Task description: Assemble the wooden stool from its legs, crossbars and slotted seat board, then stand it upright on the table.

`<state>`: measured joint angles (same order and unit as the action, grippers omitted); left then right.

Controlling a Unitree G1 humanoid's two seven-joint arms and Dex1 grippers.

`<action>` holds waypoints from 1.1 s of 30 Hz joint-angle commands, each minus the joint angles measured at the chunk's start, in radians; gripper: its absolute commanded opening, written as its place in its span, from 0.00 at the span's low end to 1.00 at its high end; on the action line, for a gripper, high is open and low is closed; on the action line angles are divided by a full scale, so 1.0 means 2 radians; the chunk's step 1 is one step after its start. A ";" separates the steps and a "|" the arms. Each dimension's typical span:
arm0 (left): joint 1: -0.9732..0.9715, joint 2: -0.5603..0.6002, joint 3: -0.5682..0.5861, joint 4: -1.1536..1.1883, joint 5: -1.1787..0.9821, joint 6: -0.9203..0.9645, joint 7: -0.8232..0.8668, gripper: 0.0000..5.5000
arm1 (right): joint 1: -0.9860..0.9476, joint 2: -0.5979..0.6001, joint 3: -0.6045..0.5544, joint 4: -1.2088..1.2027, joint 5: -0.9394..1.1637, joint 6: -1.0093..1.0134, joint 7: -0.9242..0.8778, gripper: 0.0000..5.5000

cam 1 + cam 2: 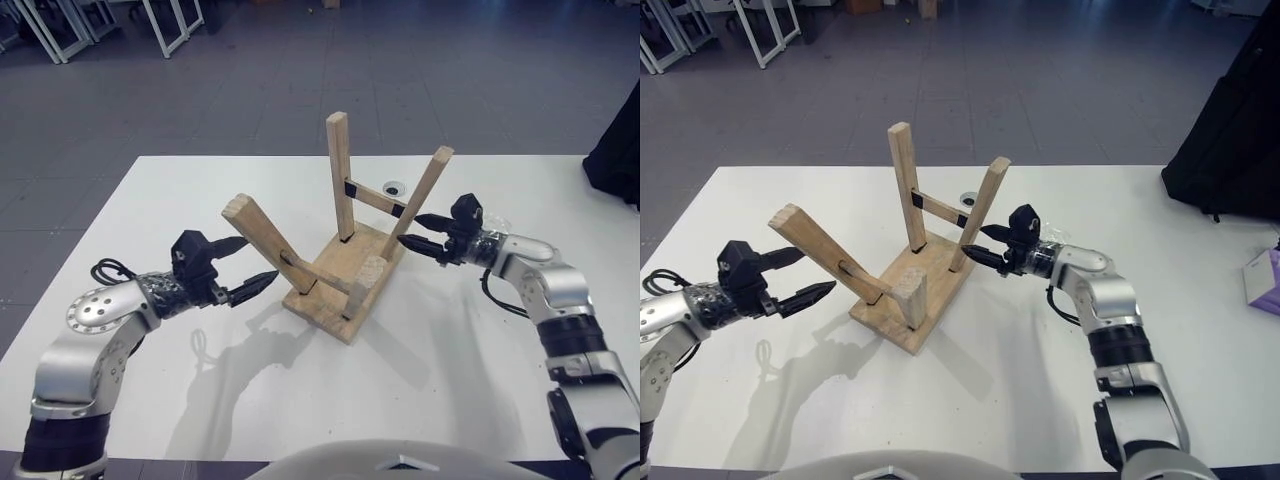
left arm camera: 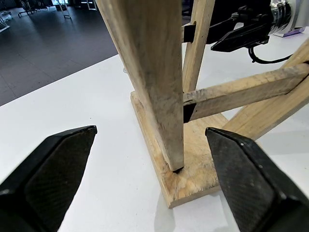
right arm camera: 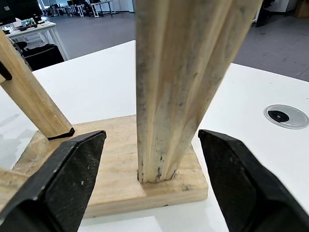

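Silver arms (image 1: 100,320), black cables (image 1: 105,268); left claw (image 1: 261,257), right claw (image 1: 411,229) black, pointed.

Left side: bare worktop (image 1: 150,220) beside the left gripper (image 1: 262,257); the leaning leg (image 1: 262,235) blocks its spread jaws.
Right side: the far leg (image 1: 425,190) stands between the right gripper's (image 1: 412,229) spread jaws.
Middle: crossbars (image 1: 375,200) bar passage between the legs.

I see a white table (image 1: 150,220) with the wooden seat board (image 1: 352,256) lying flat near its middle, a round grommet (image 1: 394,186) set in toward the far edge, and possibly a small purple box (image 1: 1264,281) at the right edge
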<state>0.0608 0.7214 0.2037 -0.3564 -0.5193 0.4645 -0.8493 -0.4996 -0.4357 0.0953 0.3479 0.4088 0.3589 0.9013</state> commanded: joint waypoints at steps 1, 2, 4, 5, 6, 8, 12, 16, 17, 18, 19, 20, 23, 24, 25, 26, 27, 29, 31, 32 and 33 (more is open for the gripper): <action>-0.029 -0.004 -0.013 0.014 0.009 0.002 0.009 0.76 | -0.040 0.019 -0.017 0.052 -0.007 -0.024 0.007 0.64; -0.032 -0.004 -0.014 0.016 0.010 0.002 0.010 0.76 | -0.044 0.023 -0.019 0.058 -0.008 -0.029 0.010 0.64; -0.034 -0.005 -0.015 0.018 0.011 0.001 0.011 0.76 | -0.053 0.032 -0.027 0.069 -0.004 -0.034 0.019 0.64; -0.034 -0.005 -0.015 0.022 0.013 0.000 0.011 0.76 | -0.054 0.036 -0.029 0.063 0.005 -0.032 0.032 0.64; -0.035 -0.005 -0.015 0.028 0.017 -0.002 0.012 0.76 | -0.052 0.038 -0.028 0.049 0.014 -0.026 0.049 0.64; -0.037 -0.004 -0.014 0.042 0.023 -0.005 0.013 0.76 | -0.040 0.036 -0.023 0.014 0.030 -0.013 0.086 0.64; -0.081 -0.030 0.009 0.113 0.012 -0.015 0.034 0.76 | 0.002 0.008 -0.024 -0.080 0.066 0.032 0.136 0.64; -0.104 -0.046 0.001 0.159 0.039 -0.043 0.057 0.76 | 0.068 -0.045 -0.012 -0.195 0.077 0.070 0.161 0.64; -0.104 -0.049 0.000 0.164 0.042 -0.047 0.058 0.76 | 0.082 -0.054 -0.012 -0.219 0.080 0.077 0.161 0.64; -0.106 -0.052 -0.003 0.169 0.046 -0.052 0.060 0.76 | 0.096 -0.061 -0.013 -0.246 0.086 0.085 0.159 0.64; -0.107 -0.054 -0.005 0.176 0.051 -0.057 0.064 0.76 | 0.110 -0.067 -0.014 -0.273 0.092 0.094 0.156 0.64; -0.109 -0.056 -0.005 0.183 0.055 -0.061 0.067 0.76 | 0.121 -0.071 -0.014 -0.293 0.096 0.100 0.153 0.64; -0.117 -0.060 0.002 0.205 0.062 -0.074 0.075 0.76 | 0.138 -0.076 -0.012 -0.330 0.101 0.110 0.138 0.64; -0.118 -0.060 0.004 0.209 0.063 -0.076 0.076 0.76 | 0.141 -0.075 -0.013 -0.334 0.099 0.110 0.132 0.64; -0.117 -0.058 0.005 0.211 0.063 -0.077 0.075 0.76 | 0.144 -0.075 -0.018 -0.334 0.098 0.109 0.125 0.64; -0.113 -0.055 0.007 0.210 0.062 -0.079 0.073 0.76 | 0.147 -0.076 -0.022 -0.333 0.096 0.106 0.120 0.64; -0.105 -0.050 0.008 0.209 0.063 -0.081 0.069 0.76 | 0.150 -0.080 -0.029 -0.329 0.093 0.102 0.115 0.64; -0.078 -0.038 0.004 0.209 0.075 -0.098 0.052 0.76 | 0.159 -0.091 -0.035 -0.312 0.078 0.088 0.112 0.64; -0.036 -0.016 -0.013 0.217 0.099 -0.138 0.011 0.76 | 0.170 -0.095 -0.019 -0.285 0.057 0.072 0.114 0.64; -0.010 0.003 -0.026 0.219 0.112 -0.160 -0.022 0.76 | 0.175 -0.095 -0.002 -0.271 0.036 0.055 0.115 0.64; 0.011 0.022 -0.034 0.211 0.105 -0.156 -0.065 0.76 | 0.177 -0.092 0.018 -0.261 0.011 0.037 0.112 0.64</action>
<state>0.0134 0.6900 0.1697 0.0766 -0.3197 0.1728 -0.8579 -0.1548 -0.6143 0.0701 -0.2097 0.5047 0.4886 1.1313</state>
